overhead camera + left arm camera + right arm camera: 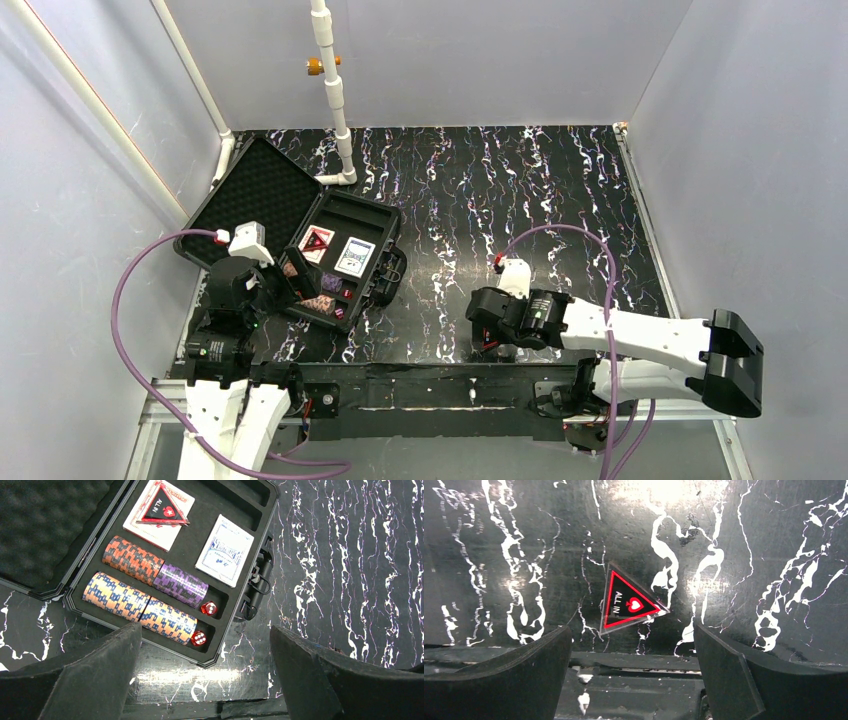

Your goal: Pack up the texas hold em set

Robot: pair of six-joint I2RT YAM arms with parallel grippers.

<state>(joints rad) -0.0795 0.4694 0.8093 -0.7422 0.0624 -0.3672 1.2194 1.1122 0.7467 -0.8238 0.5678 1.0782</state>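
Case (pixel 255 190) open by our spread left gripper (pixel 205 629); our right-wrist view shows a stray triangle (pixel 626 602) below the spread right gripper (pixel 631 631).

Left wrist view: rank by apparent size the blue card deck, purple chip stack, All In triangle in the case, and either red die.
Largest: blue card deck.
Next: purple chip stack and All In triangle, about alike, so unranked.
Smallest: red die.

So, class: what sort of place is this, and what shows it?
Probably a robot test cell: plain grey walls box in a black marbled table, a left arm and right arm sit at its near edge, a white pipe stands behind.
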